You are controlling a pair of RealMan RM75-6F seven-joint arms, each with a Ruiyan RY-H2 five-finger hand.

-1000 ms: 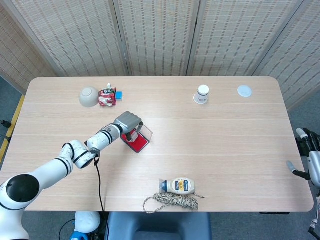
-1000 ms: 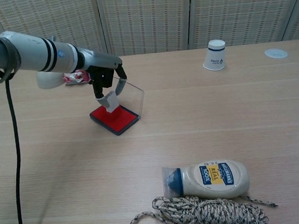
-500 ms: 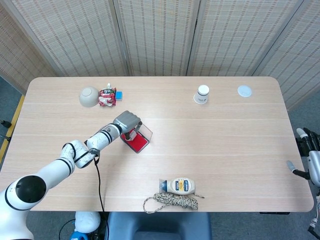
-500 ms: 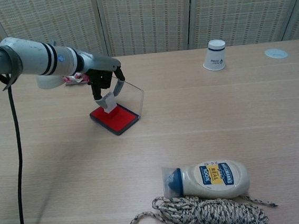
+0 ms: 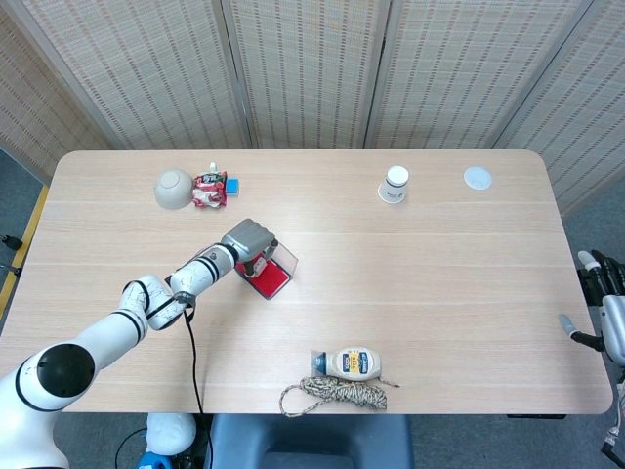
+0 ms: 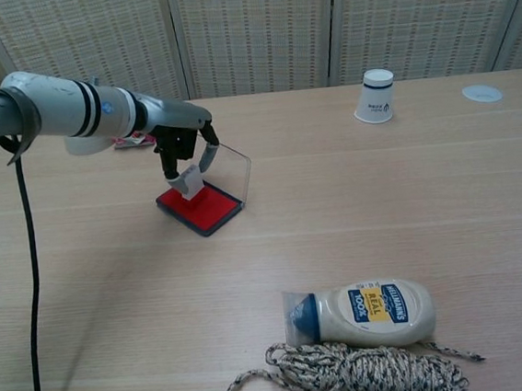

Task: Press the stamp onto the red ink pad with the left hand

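**Inspector A:** Report the left hand.

**Inspector B:** The left hand is over the red ink pad, left of centre on the worktop. Its fingers are curled down around the stamp, a small pale block, pinching it at the top. In the chest view the stamp's lower end sits at the red surface near the pad's rear corner; whether it is actually touching I cannot tell.

**Inspector A:** And the pad itself?

**Inspector B:** A dark tray with a red face, lying flat on the worktop. Its clear lid stands open, tilted up on the right side, just beside the hand.

**Inspector A:** Right hand?

**Inspector B:** Only a dark part shows at the far right edge of the head view, off the worktop. The right hand is spread.

**Inspector A:** Other items?

**Inspector B:** A paper cup stands upside down at the back right, with a small white disc further right. A mayonnaise bottle lies on its side at the front, touching a coil of rope. Behind the left arm sit an upturned bowl and a red wrapper, just beside each other. A black cable hangs from the left arm.
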